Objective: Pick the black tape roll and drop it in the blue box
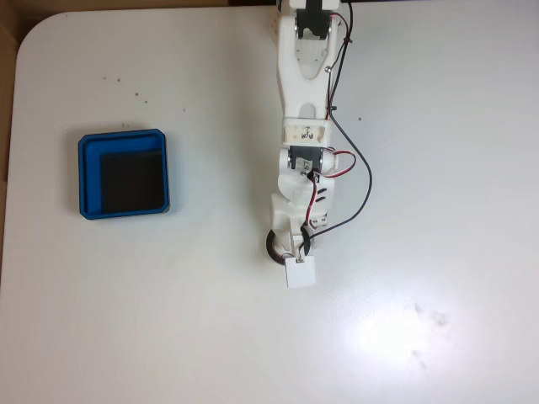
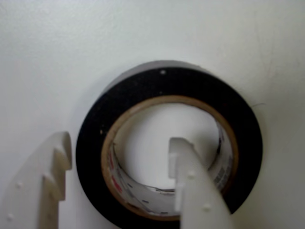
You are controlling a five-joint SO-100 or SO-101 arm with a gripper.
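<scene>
The black tape roll (image 2: 238, 119) lies flat on the white table, with a brown cardboard inner rim and an open centre. My gripper (image 2: 120, 145) is open and straddles the roll's left wall in the wrist view. One white finger (image 2: 55, 181) stands just outside the ring and the other finger (image 2: 193, 191) stands inside the centre hole, clear of the wall. In the fixed view only a dark arc of the tape roll (image 1: 270, 247) shows beside the gripper (image 1: 288, 247), below the middle of the table. The blue box (image 1: 82, 172) sits far to the left, with nothing on its black bottom.
The white arm (image 1: 305, 109) reaches down from the top edge, with red and black cables (image 1: 367, 181) looping on its right. A white block (image 1: 301, 272) on the wrist covers part of the roll. A bright glare spot (image 1: 396, 332) lies at lower right.
</scene>
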